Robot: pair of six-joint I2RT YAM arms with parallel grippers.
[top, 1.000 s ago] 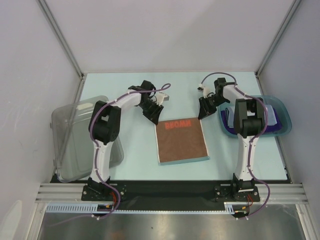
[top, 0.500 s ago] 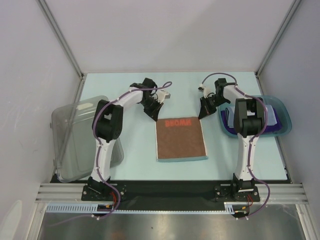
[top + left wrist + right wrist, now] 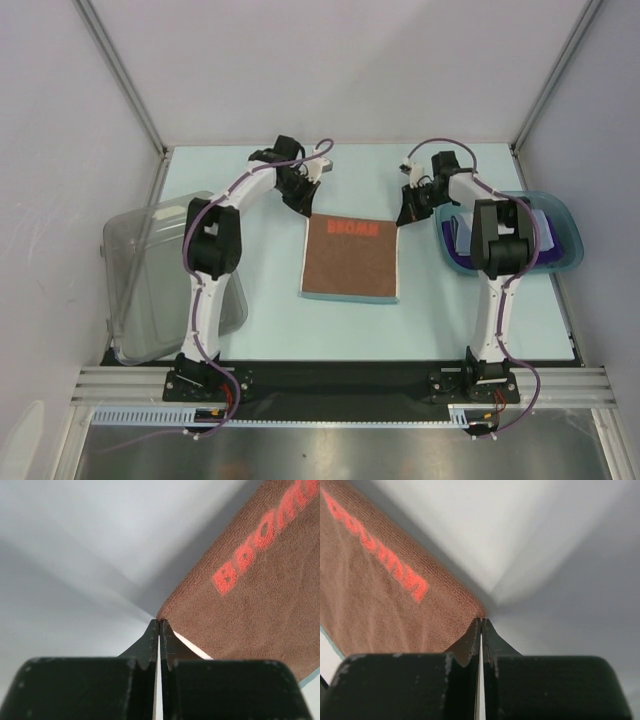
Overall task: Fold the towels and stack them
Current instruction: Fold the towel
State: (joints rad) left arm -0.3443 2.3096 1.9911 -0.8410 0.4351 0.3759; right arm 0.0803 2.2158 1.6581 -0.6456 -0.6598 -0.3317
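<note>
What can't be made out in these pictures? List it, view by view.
- Top view: the stacked towels in the teal tray; the right arm covers them, so their count is unclear.
- Top view: the red lettering on the brown towel is too small to read.
- Left wrist view: lettering cut off by the frame edge, beyond the left end effector.
- Right wrist view: likewise, beyond the right end effector.
</note>
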